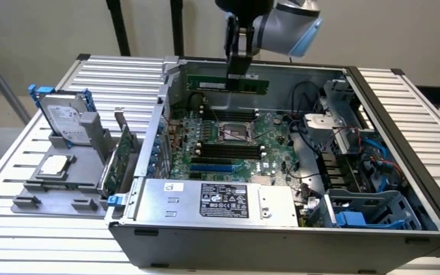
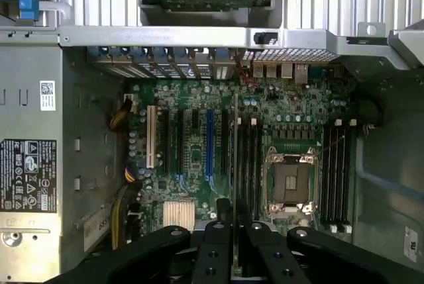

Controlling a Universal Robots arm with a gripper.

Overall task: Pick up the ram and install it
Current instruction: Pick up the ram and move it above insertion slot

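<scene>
My gripper (image 1: pixel 239 75) hangs above the middle of the open computer case (image 1: pixel 403 114), shut on the ram (image 1: pixel 228 84), a long thin green stick held level and on edge. In the wrist view the ram (image 2: pixel 235 158) appears edge-on as a thin line running out from between the black fingers (image 2: pixel 217 237). It lies over the motherboard (image 2: pixel 199 158), about in line with the black memory slots (image 2: pixel 248 158) beside the CPU socket (image 2: pixel 291 181). In the exterior view those slots (image 1: pixel 224 150) lie well below the ram, just in front of the socket (image 1: pixel 235 133).
A power supply (image 1: pixel 220 200) fills the case's front. Cables and a drive cage (image 1: pixel 357 143) crowd the exterior view's right side. Outside the case, on the exterior view's left, a grey holder (image 1: pixel 52 189) carries a hard drive (image 1: pixel 63 117) and a green expansion card (image 1: pixel 121 160).
</scene>
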